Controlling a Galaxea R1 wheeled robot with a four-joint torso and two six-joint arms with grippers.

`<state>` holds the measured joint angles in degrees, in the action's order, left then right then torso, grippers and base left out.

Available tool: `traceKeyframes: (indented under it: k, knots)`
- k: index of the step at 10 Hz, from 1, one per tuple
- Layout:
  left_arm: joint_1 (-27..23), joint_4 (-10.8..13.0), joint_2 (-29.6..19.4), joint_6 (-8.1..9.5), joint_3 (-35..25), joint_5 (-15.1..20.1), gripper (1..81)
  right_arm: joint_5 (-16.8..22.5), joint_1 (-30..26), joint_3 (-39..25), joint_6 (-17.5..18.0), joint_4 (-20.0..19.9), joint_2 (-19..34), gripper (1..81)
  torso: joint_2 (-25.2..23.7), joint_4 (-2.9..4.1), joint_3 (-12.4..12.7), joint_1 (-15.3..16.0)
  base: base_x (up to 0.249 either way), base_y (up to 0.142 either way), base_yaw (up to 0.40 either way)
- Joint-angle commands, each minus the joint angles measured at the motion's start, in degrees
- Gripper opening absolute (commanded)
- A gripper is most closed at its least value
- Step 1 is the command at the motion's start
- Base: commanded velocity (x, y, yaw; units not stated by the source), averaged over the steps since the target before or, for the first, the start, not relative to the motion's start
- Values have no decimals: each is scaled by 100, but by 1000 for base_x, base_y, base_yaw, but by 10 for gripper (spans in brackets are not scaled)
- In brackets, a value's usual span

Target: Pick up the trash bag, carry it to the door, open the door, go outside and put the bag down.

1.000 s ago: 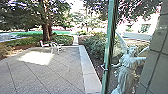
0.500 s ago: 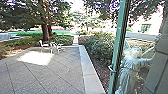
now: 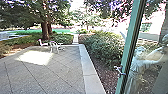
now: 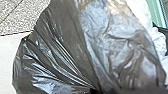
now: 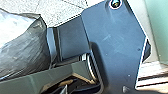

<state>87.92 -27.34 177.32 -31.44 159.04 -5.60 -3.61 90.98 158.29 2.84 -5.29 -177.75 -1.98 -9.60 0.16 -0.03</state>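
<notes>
Paved yard (image 3: 57, 72), trash bag (image 4: 67, 47) cut off

Trash bag (image 4: 62, 47): dark, glossy, thin plastic, full and bulging, its skin creased and drawn into long folds; it shows against the paved yard (image 3: 47, 72), contact undetermined. Door (image 3: 130, 47): green-framed and glazed, upright, standing open at the right side of the yard, metal handle (image 3: 120, 71) fitted.
</notes>
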Motion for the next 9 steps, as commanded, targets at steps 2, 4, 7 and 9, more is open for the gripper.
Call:
traceKeyframes:
  k: [2, 4, 7, 9]
  knots:
    - [-297, 36, 31, -29, -13, 340, 10, 299, -268, -37, -12, -16, -52, 811, 5, 0, -2, 8, 114, 0, 0]
    - [-297, 45, 40, -29, -13, 340, 10, 299, -268, -28, -12, -16, -52, 811, 11, 0, -5, 17, 113, 0, 0]
    - [-297, 45, 49, -29, -13, 340, 10, 299, -277, -10, -12, -16, -52, 811, 9, 0, -5, 8, 120, 0, 0]
    - [-297, 45, 58, -29, -13, 340, 10, 299, -277, -10, -12, -16, -52, 811, 11, 0, -5, 10, 122, 0, 0]
